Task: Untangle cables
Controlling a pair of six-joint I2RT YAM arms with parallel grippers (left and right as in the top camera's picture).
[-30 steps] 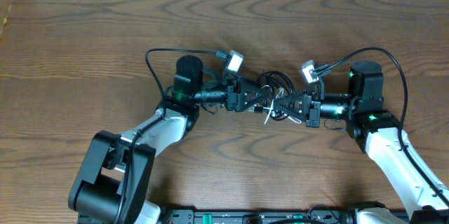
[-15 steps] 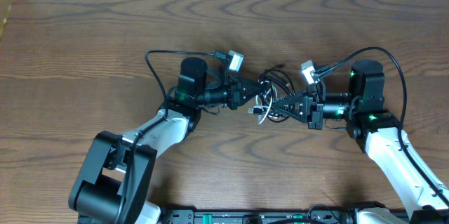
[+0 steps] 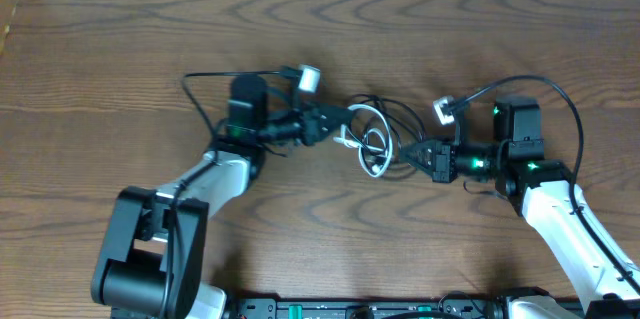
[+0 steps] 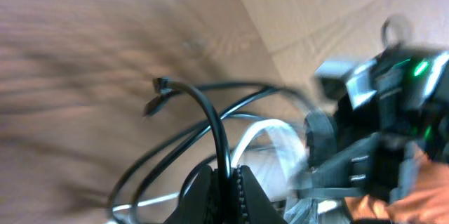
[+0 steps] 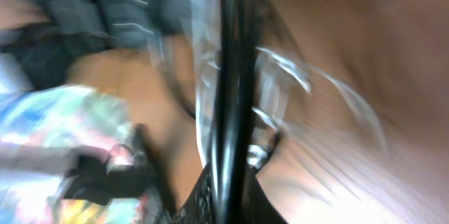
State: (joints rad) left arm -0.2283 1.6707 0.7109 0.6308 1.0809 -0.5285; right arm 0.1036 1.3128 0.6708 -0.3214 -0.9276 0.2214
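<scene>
1. Desk (image 3: 100, 39): brown wood grain, carrying both arms and the task items.
2. Cable bundle (image 3: 378, 134): a small looped tangle near the middle of the desk, a little toward the right edge and well apart from every edge and corner. It sits between the two grippers.
3. Black cable (image 3: 398, 114): thin cord. Its loops arch on the far-edge side of the bundle and run on toward each gripper. In the left wrist view it (image 4: 210, 122) rises in a curve from between the fingers. One small dark plug end (image 4: 156, 90) stands free above the desk.
4. White cable (image 3: 372, 149): shorter cord, looped on the near-edge side of the bundle and crossing the black loops. In the left wrist view it (image 4: 273, 131) shows as a pale arc behind the black cord.
5. Left gripper (image 3: 343, 124): at the left side of the bundle, pointing toward the right edge. Its fingers (image 4: 203, 190) are nearly together, clamped on the black cable.
6. Right gripper (image 3: 408, 156): at the right side of the bundle, pointing toward the left edge. Its wrist view is heavily blurred. The black cable (image 5: 228, 76) runs straight down into the narrow gap of the gripper (image 5: 230, 197), so it appears pinched closed on that cord.
7. Right arm (image 4: 382, 129): visible beyond the bundle in the left wrist view, with a green light showing.
</scene>
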